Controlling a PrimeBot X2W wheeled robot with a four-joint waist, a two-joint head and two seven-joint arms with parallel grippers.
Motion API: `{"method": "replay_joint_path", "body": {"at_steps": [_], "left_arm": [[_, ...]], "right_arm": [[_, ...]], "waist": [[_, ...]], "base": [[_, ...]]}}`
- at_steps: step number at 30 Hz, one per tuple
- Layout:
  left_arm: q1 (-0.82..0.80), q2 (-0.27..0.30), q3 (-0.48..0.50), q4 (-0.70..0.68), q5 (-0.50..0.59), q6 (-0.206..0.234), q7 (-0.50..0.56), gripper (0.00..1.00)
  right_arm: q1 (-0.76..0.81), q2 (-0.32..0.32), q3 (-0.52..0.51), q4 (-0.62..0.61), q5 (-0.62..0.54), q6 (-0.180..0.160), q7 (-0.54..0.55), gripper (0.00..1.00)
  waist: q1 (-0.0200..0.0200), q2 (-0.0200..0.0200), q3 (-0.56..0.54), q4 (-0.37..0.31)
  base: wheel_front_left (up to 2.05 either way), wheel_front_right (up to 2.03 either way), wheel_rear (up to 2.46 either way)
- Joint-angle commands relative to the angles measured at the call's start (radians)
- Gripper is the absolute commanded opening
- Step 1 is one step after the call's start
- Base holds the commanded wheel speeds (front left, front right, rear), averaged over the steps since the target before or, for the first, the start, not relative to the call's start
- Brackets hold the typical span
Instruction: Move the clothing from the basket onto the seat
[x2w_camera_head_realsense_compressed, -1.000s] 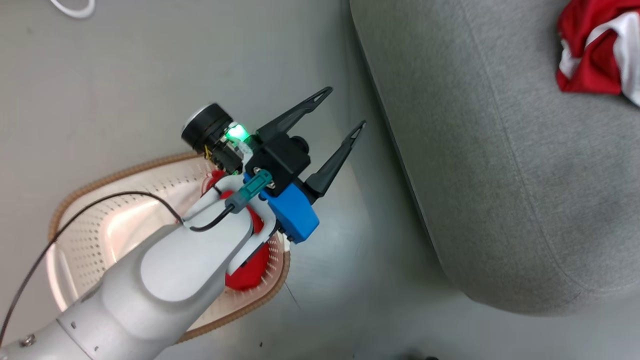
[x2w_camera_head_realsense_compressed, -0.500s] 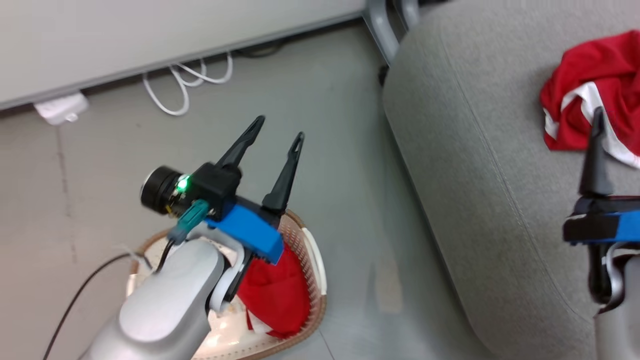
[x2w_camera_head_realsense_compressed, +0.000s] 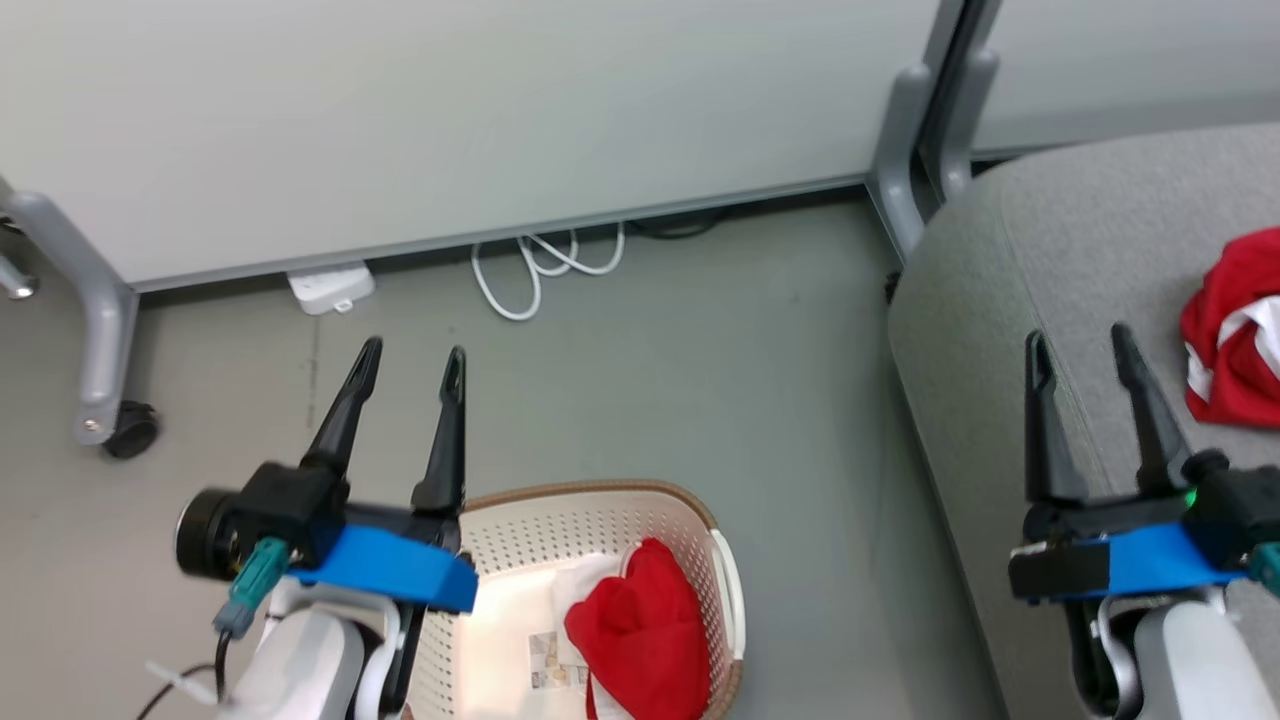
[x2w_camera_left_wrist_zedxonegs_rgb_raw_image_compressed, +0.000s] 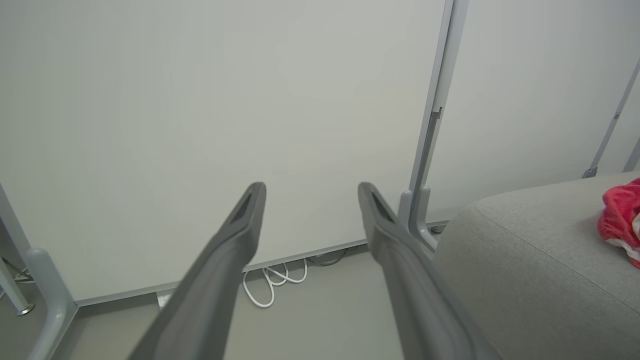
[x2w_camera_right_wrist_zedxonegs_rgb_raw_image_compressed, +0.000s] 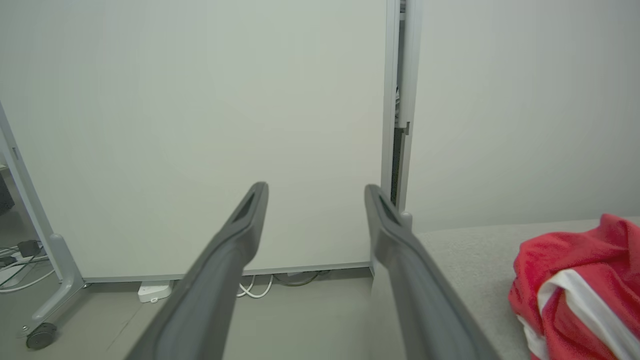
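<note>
1. Left arm: the pale forearm rises from below, and the left pincer is held above the floor. Its two dark fingers point away from the robot toward the partition panel. The jaws stand moderately wide, and the left wrist view shows nothing between them.
2. Right arm: the right pincer takes a matching pose, with its fingers pointing forward and roughly parallel to the left pair. Its jaws are also moderately wide, and the right wrist view shows the gap empty.
3. Basket: oval, cream-white and perforated, with a brown woven-look rim. It stands on the floor behind the left pincer's fingertips and to their right, just beside its blue wrist block.
4. Red garment: crumpled into a soft mound. It lies inside the basket against the wall farther from the left pincer.
5. Seat: grey upholstery with a rounded corner and a stitched seam. It lies beneath the right pincer and well to the right of the left pincer.
6. Second red garment: bunched, with a white stripe. It rests on the seat to the right of the right pincer's fingers and clear of them.
7. Ahead of the left pincer, a white cable loops at the panel's foot.
</note>
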Motion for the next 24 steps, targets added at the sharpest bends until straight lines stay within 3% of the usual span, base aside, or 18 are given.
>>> {"method": "replay_joint_path", "body": {"at_steps": [1,12,24], "left_arm": [[0.031,-0.005,0.019,-0.005,0.01,-0.008,-0.003,1.0],[0.203,-0.08,0.193,-0.011,0.115,-0.09,-0.003,1.0],[0.278,-0.137,0.267,0.034,0.185,-0.158,-0.003,1.0]], "right_arm": [[0.028,0.011,0.004,-0.005,0.017,-0.001,0.0,1.0],[0.158,0.047,0.045,0.006,0.025,-0.001,0.0,1.0],[0.229,0.063,0.036,0.028,0.009,-0.001,0.0,1.0]], "waist": [[0.0002,-0.0001,-0.035,0.033],[0.0002,-0.0001,-0.101,0.073],[0.0002,-0.0001,-0.132,0.087]], "base": [[0.0,0.0,0.0],[0.0,0.0,0.0],[0.0,0.0,0.0]]}}
